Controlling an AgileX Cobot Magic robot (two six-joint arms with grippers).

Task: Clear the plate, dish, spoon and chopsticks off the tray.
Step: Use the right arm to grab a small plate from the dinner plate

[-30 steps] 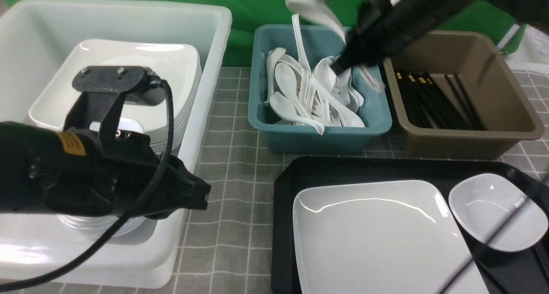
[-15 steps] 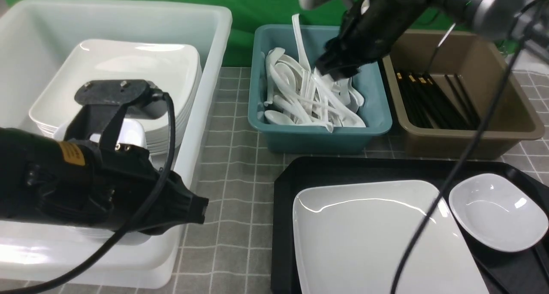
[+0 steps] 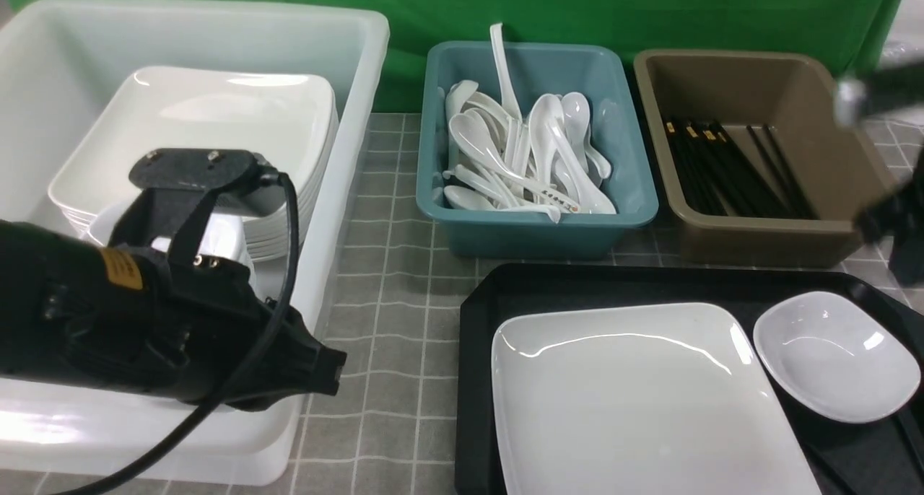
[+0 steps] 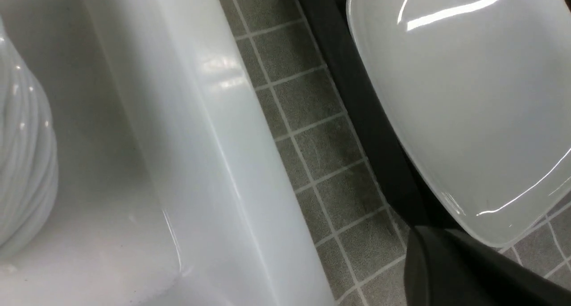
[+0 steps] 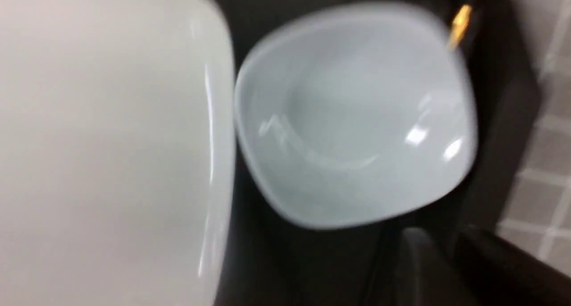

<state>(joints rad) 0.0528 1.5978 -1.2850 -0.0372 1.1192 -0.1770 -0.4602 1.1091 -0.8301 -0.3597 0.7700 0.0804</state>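
Three items are sitting on the tray (image 3: 476,314) (plate (image 3: 635,394), dish (image 3: 837,354), chopsticks (image 5: 459,20) beside it) while the marked spoon (image 3: 559,200) is lying in the teal bin (image 3: 534,228), apparently sorted with its kind; left gripper (image 3: 328,361) is shut on nothing and right gripper (image 3: 895,228) is empty, its jaw state impossible to tell.

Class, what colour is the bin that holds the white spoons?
The spoon bin is teal, seen best in the front view.

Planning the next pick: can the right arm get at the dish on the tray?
Probably yes. The dish lies at the tray's right end with nothing on or over it, and the right arm is close by on that same side.
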